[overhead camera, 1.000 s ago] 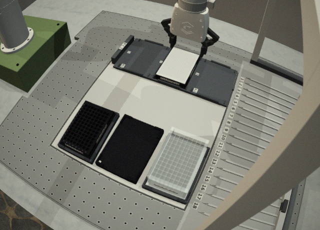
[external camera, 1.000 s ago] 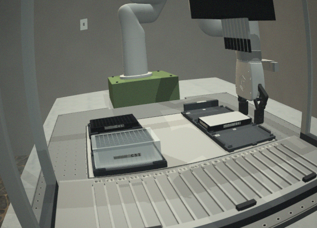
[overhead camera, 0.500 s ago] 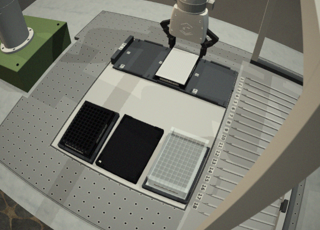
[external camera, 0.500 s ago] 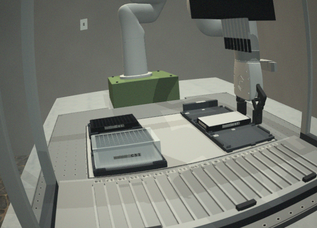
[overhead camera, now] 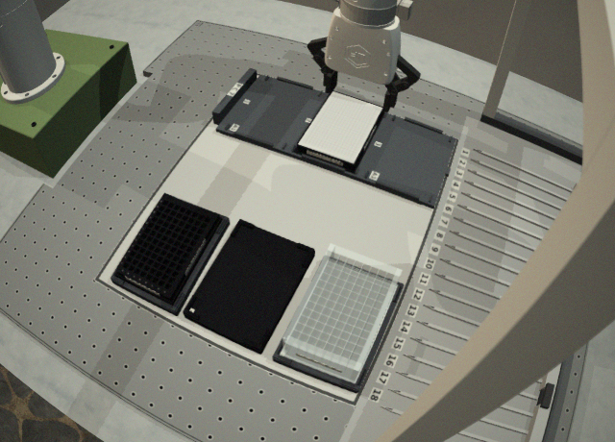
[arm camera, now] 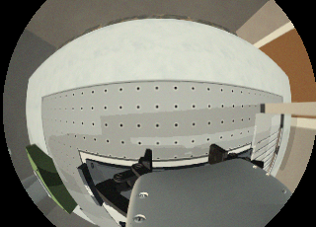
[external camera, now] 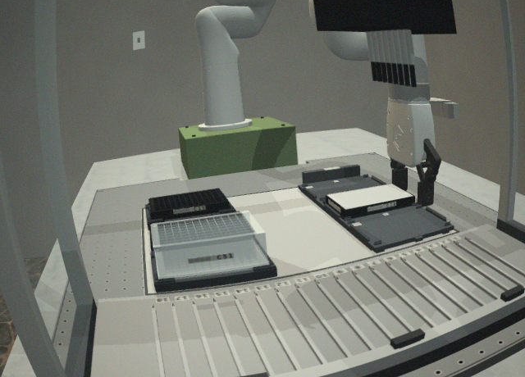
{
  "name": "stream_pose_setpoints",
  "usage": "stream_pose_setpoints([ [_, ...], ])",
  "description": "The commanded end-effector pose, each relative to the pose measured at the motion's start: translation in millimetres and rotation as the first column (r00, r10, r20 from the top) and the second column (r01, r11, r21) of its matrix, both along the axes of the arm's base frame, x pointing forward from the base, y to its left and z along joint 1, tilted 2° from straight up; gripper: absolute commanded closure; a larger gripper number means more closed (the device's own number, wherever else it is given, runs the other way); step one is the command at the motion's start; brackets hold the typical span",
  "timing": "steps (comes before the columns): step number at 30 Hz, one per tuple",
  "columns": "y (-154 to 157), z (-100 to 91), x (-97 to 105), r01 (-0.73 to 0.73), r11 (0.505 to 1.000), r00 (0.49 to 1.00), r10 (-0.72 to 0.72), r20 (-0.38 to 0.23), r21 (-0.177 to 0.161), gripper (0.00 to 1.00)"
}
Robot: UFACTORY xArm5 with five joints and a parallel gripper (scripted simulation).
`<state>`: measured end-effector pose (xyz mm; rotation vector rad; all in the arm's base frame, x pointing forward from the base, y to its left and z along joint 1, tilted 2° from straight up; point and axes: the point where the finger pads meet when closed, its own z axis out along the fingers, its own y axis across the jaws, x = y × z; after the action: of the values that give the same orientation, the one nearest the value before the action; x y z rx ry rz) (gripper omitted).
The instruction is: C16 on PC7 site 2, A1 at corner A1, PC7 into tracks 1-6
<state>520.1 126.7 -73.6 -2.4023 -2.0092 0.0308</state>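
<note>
C16 (overhead camera: 340,127) sits on the middle site of PC7 (overhead camera: 412,161), on the apron left of tracks 1-6. My gripper (overhead camera: 356,93) hangs released, holding nothing, at the plate's far short end. PC7's long axis runs left-right, handle (overhead camera: 234,96) left, away from the rails (overhead camera: 516,213).

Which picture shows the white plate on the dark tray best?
The top view shows it best: the whole white plate lies in the middle of the dark carrier, in front of the open gripper fingers' tips. The exterior view shows it low and sideways, with its side label. The wrist view mostly shows the gripper's body, hiding the plate.
</note>
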Motion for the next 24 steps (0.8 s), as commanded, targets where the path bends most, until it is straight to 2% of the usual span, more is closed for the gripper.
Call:
stream_pose_setpoints([
  [1, 0, 1.5, 2, 0.000, 1.000, 1.000, 0.000, 0.004, 0.001, 0.00],
  [24, 13, 1.6, 4, 0.000, 1.000, 1.000, 0.000, 0.004, 0.001, 0.00],
])
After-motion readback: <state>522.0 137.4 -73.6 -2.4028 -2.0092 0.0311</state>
